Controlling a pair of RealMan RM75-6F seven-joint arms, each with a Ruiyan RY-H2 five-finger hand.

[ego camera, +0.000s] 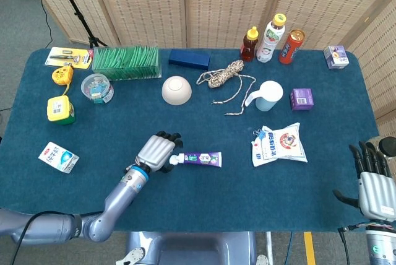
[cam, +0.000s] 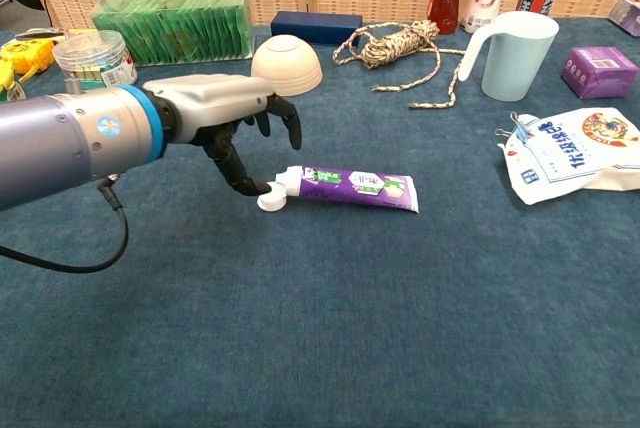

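Note:
A purple toothpaste tube (ego camera: 201, 158) (cam: 355, 187) lies flat near the middle of the blue table (ego camera: 204, 200), its white cap (cam: 270, 196) pointing left. My left hand (ego camera: 158, 152) (cam: 225, 108) hovers at the cap end with its fingers apart and curved downward. Its thumb tip is at the cap, and I cannot tell whether they touch. It holds nothing. My right hand (ego camera: 373, 182) is at the table's front right edge, fingers apart and empty, close beside a dark-lidded jar.
Behind the tube are a white bowl (ego camera: 176, 90), a rope coil (ego camera: 224, 78), a pale blue mug (ego camera: 267, 95) and a white pouch (ego camera: 279, 144). On the left are a milk carton (ego camera: 59, 156), a jar (ego camera: 97, 87) and a box of green packets (ego camera: 125, 59). Bottles (ego camera: 271, 39) stand at the back.

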